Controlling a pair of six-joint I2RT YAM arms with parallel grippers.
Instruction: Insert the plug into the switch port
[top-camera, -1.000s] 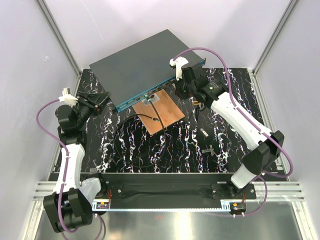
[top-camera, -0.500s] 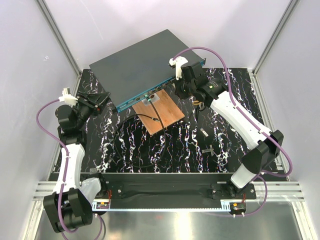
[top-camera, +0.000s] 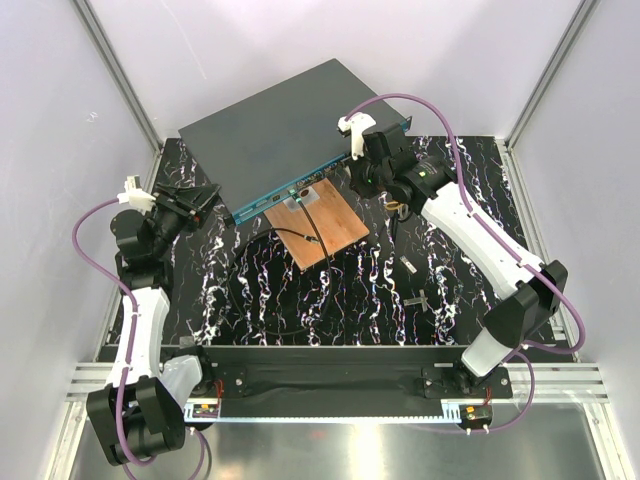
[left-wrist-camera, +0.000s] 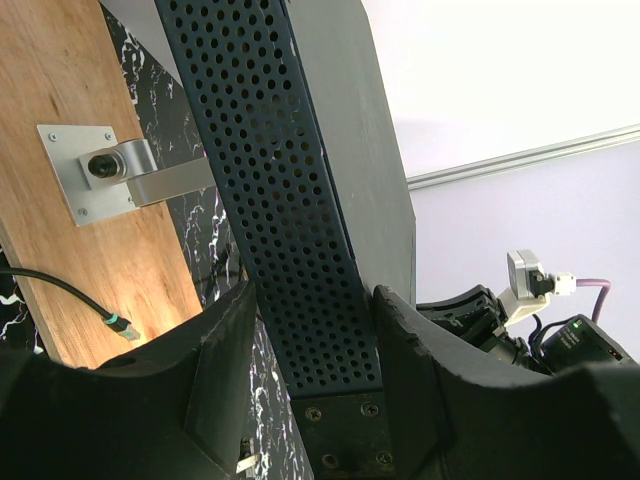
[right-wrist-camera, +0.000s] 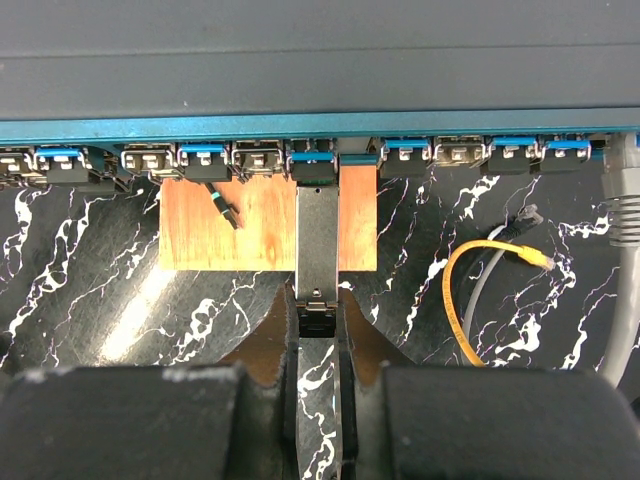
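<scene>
The switch is a flat dark grey box with a teal front face and a row of ports. My right gripper is shut on the plug, a long grey metal module. The plug points straight at the switch and its far end meets a port near the middle of the row; how deep it sits is hidden. My left gripper straddles the switch's perforated side at its left corner, with both fingers against it. In the top view the right gripper is at the front face and the left gripper is at the left corner.
A copper-brown board with a silver bracket lies just in front of the switch, a thin black cable across it. A yellow cable and a grey cable lie to the right. Small metal parts lie on the black marbled table.
</scene>
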